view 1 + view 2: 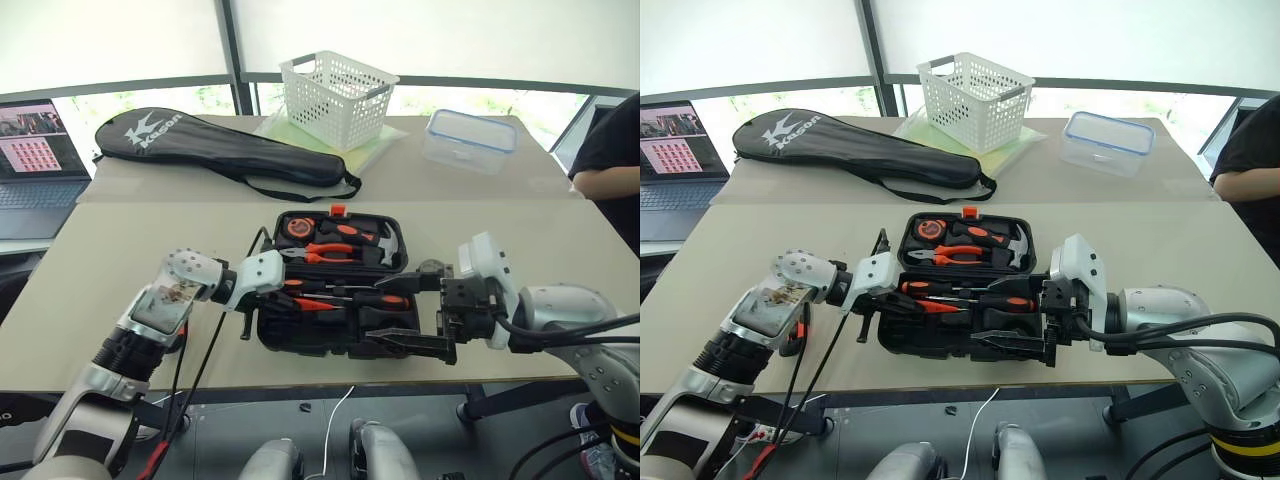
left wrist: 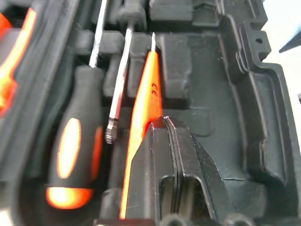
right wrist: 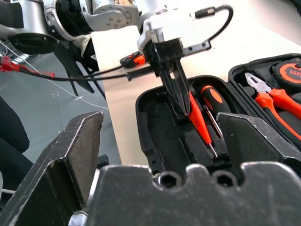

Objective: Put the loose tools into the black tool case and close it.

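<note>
Black case [image 1: 330, 340] holds orange-and-black screwdrivers [image 2: 75, 146], a slim orange tester [image 2: 143, 103], orange-handled pliers [image 1: 335, 253]. White basket [image 1: 335, 98] and black bag [image 1: 215, 150] with white lettering lie on the beige desk [image 1: 130, 260].

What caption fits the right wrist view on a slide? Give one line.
Shut left gripper presses beside the slim orange tester screwdriver in the open black tool case, framed by the open right gripper.

left gripper [image 2: 170, 123]: fingers pressed together, over tray
tester screwdriver [image 2: 146, 89]: slim, orange, touching fingers
screwdriver [image 2: 75, 141]: orange-black handle, in slot beside
tool case [image 2: 235, 108]: black moulded tray
</note>
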